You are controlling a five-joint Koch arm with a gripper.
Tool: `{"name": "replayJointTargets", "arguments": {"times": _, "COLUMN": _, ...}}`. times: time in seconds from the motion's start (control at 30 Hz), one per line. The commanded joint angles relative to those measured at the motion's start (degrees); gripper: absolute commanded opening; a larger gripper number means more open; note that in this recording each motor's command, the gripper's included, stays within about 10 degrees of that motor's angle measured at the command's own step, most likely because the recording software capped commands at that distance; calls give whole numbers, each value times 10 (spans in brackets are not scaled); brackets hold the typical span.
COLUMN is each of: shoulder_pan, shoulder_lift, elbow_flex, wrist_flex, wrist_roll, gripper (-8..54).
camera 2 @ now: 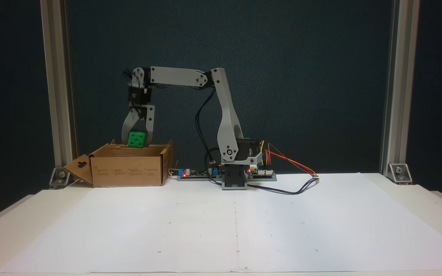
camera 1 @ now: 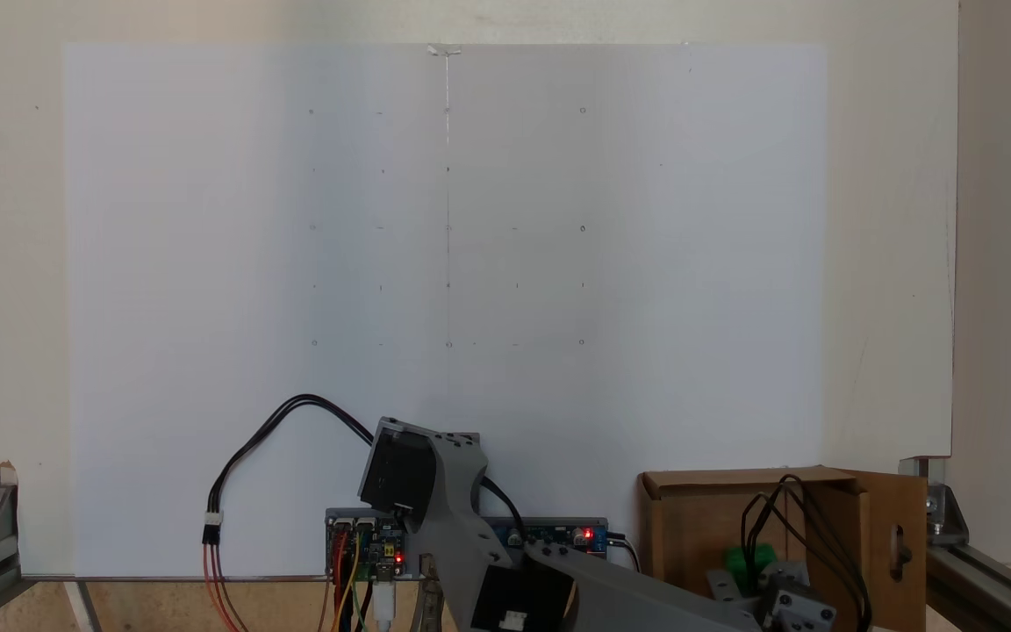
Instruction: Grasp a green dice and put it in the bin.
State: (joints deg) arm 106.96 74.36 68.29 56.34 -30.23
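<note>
There, the small bright green plastic dice (camera 2: 136, 139) was gripped between the two grey fingers (camera 2: 150, 128) of the tool (camera 2: 137, 142), held just above the open top of the brown corrugated cardboard bin (camera 2: 129, 168). The bin was set on the white paper-covered desk (camera 2: 236, 222), left of the arm's base, its slotted flap (camera 2: 79, 168) folded outward.

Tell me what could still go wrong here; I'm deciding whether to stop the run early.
The claw holds the small bright green plastic dice right at the rim of the brown cardboard box, so lowering might catch the wall. The dice sits near the finger ends and could slip early. The black cables hang over the box opening and could snag a flap.
</note>
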Motion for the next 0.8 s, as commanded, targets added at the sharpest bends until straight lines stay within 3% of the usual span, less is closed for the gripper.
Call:
{"name": "replayJointTargets", "arguments": {"times": 0.0, "shoulder_pan": 5, "shoulder_lift": -3, "elbow_flex": -36, "wrist_flex": -6, "wrist_roll": -48, "gripper": 115}}
{"name": "replayJointTargets", "arguments": {"times": 0.13, "shoulder_pan": 4, "shoulder_lift": -14, "elbow_flex": -36, "wrist_flex": -7, "wrist_roll": -48, "gripper": 115}}
{"name": "replayJointTargets", "arguments": {"times": 0.17, "shoulder_pan": 4, "shoulder_lift": -18, "elbow_flex": -36, "wrist_flex": -9, "wrist_roll": -48, "gripper": 148}}
{"name": "replayJointTargets", "arguments": {"times": 0.23, "shoulder_pan": 3, "shoulder_lift": -20, "elbow_flex": -36, "wrist_flex": -10, "wrist_roll": -47, "gripper": 321}}
{"name": "replayJointTargets", "arguments": {"times": 0.3, "shoulder_pan": 3, "shoulder_lift": -21, "elbow_flex": -36, "wrist_flex": -23, "wrist_roll": -42, "gripper": 372}}
{"name": "replayJointTargets", "arguments": {"times": 0.47, "shoulder_pan": -9, "shoulder_lift": -15, "elbow_flex": -37, "wrist_flex": -59, "wrist_roll": -4, "gripper": 372}}
{"name": "replayJointTargets", "arguments": {"times": 0.67, "shoulder_pan": -123, "shoulder_lift": 117, "elbow_flex": -37, "wrist_flex": -114, "wrist_roll": 154, "gripper": 374}}
{"name": "replayJointTargets", "arguments": {"times": 0.77, "shoulder_pan": -230, "shoulder_lift": 178, "elbow_flex": -37, "wrist_flex": -134, "wrist_roll": 222, "gripper": 409}}
